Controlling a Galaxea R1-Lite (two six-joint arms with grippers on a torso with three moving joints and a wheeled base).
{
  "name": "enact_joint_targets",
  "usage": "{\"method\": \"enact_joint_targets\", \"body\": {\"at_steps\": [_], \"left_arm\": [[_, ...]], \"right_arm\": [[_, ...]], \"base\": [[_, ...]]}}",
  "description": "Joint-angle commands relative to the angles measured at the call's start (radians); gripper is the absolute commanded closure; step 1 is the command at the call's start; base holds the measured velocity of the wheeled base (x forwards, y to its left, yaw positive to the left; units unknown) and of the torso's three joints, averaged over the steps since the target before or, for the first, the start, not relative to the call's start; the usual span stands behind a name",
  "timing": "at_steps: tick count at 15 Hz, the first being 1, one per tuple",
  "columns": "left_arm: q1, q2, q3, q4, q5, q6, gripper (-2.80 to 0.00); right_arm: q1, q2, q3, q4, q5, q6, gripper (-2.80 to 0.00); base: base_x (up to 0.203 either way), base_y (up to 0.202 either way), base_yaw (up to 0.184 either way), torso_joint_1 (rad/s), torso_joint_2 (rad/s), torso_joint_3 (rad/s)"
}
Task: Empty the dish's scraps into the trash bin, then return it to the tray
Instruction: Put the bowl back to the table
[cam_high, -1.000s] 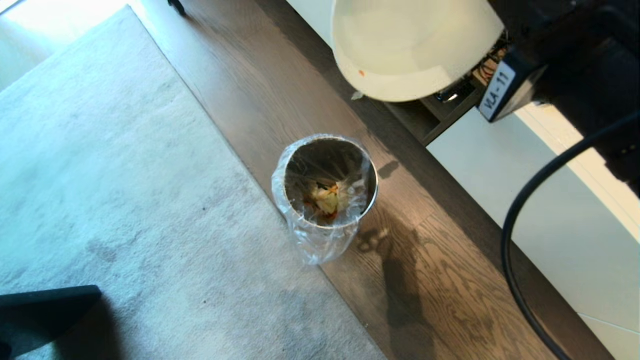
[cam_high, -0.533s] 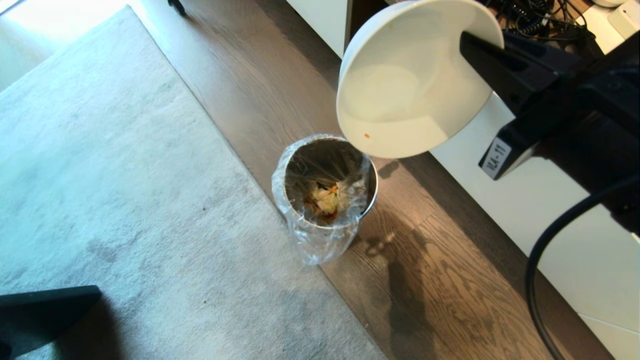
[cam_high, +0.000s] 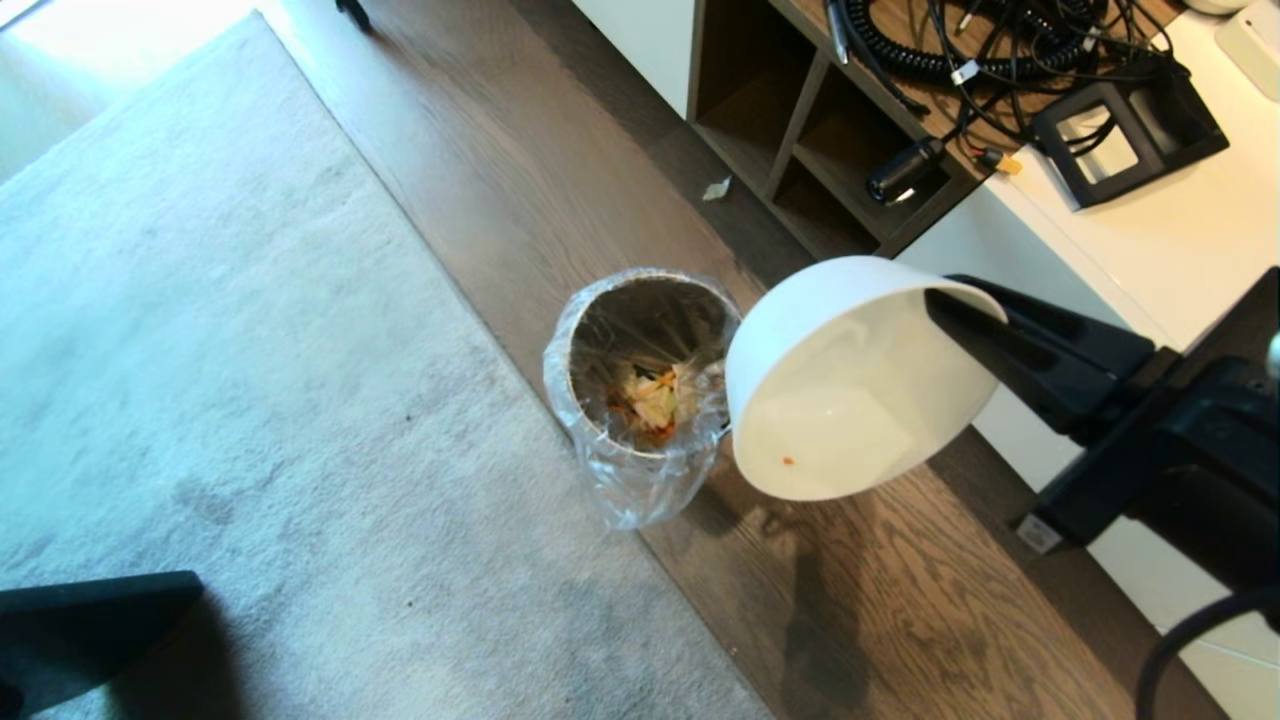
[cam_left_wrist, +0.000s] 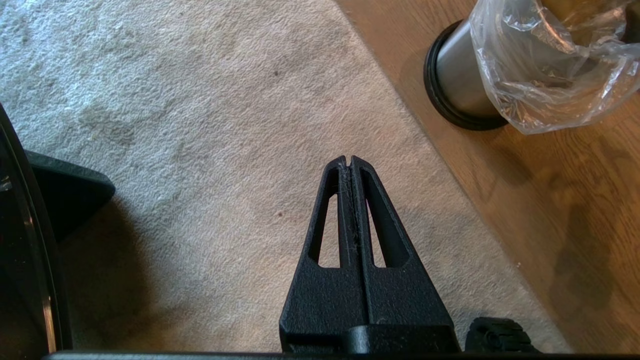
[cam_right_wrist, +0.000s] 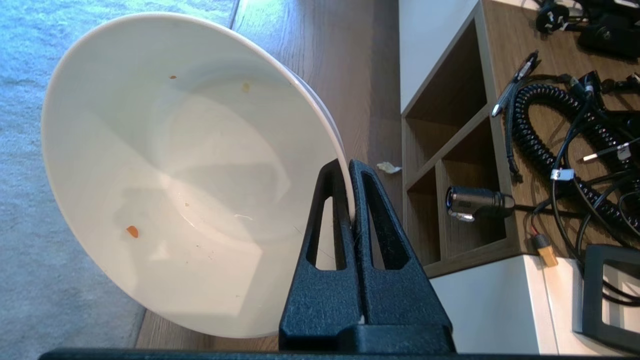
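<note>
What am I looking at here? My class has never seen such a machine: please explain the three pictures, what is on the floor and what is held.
It is a robot with two arms, each ending in a gripper. One picture looks down from its head; the other two come from cameras on its wrists. The right gripper is shut on the rim of a tilted white dish, beside a bin on the wooden floor. The scraps lie in the bin; a few bits cling to the dish. The left gripper is shut, empty, over a rug.
</note>
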Motion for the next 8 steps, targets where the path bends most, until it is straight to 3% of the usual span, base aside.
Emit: {"method": "enact_joint_targets", "body": {"at_steps": [1,6,8], "left_arm": [[0.0,0.0,0.0,-0.001,0.001,-0.001,0.0],[0.0,0.0,0.0,-0.001,0.001,-0.001,0.0],[0.0,0.0,0.0,-0.001,0.001,-0.001,0.0]], "right_arm": [[-0.001,-0.065,0.05,0.029,-0.002,-0.004,0.0],[-0.053,-0.218,0.142,0.259,0.003,0.131,0.0],[-0.109,-0.302,0.176,0.391,0.018,0.225,0.0]], "base": [[0.0,0.0,0.0,0.0,0.0,0.0],[0.0,0.0,0.0,0.0,0.0,0.0],[0.0,0.0,0.0,0.0,0.0,0.0]]}}
